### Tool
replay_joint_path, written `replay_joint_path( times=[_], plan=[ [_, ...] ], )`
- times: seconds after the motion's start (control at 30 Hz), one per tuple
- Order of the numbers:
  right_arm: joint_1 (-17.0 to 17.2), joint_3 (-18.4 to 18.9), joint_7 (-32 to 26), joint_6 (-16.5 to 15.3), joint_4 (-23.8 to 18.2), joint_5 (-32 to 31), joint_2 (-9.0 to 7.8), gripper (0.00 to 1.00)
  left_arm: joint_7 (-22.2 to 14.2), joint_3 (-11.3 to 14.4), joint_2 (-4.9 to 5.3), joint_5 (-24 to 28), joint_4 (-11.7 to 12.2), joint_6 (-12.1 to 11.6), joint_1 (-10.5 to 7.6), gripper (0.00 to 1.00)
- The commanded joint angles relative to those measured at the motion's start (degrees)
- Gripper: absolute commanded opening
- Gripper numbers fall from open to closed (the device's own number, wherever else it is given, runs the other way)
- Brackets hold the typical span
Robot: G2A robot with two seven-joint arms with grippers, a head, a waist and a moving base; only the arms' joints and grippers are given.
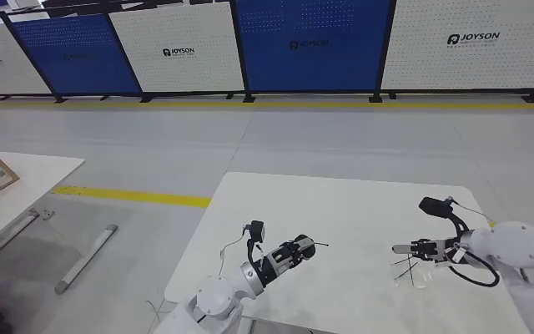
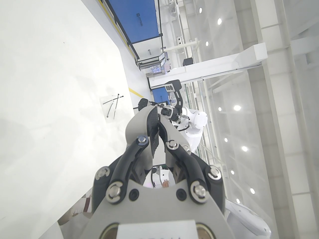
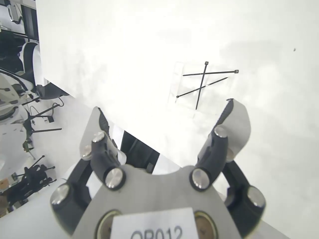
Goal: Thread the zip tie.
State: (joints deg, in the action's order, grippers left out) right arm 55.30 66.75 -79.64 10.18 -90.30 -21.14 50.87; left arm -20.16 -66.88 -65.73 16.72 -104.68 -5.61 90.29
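Observation:
Three black zip ties (image 3: 204, 83) lie crossed on a small clear sheet (image 3: 178, 75) on the white table (image 1: 350, 209), near its right side. My right gripper (image 3: 165, 110) hovers just beside them, open, with nothing between its fingers; from above it (image 1: 399, 249) sits right over the ties (image 1: 406, 270). My left gripper (image 2: 155, 118) is well back from the table's front edge, its fingers pressed shut. In the top view a thin black zip tie (image 1: 321, 245) sticks out of that gripper (image 1: 304, 245) towards the right arm. The loose ties (image 2: 113, 103) lie well beyond it.
The table's front edge runs under the left arm. A second white table (image 1: 33, 179) stands at the far left. Blue and white panels (image 1: 309, 46) line the back across a grey floor with a yellow line (image 1: 133, 196).

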Motion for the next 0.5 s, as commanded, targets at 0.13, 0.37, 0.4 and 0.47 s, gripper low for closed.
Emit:
replay_joint_path(
  times=[0.13, 0.37, 0.4, 0.47],
  plan=[
    [0.00, -0.01, 0.00, 0.00, 0.00, 0.00, 0.00, 1.00, 0.00, 0.00, 0.00, 0.00, 0.00, 0.00, 0.00, 0.00],
    [0.62, -0.28, 1.31, -1.61, -0.26, -0.70, -0.05, 1.00, 0.00, 0.00, 0.00, 0.00, 0.00, 0.00, 0.00, 0.00],
    [0.53, -0.59, 0.63, -2.41, -0.71, -1.18, -0.09, 1.00, 0.00, 0.00, 0.00, 0.00, 0.00, 0.00, 0.00, 0.00],
    [-0.09, -2.22, 0.00, -3.56, -0.27, -1.24, -0.17, 1.00, 0.00, 0.00, 0.00, 0.00, 0.00, 0.00, 0.00, 0.00]
  ],
)
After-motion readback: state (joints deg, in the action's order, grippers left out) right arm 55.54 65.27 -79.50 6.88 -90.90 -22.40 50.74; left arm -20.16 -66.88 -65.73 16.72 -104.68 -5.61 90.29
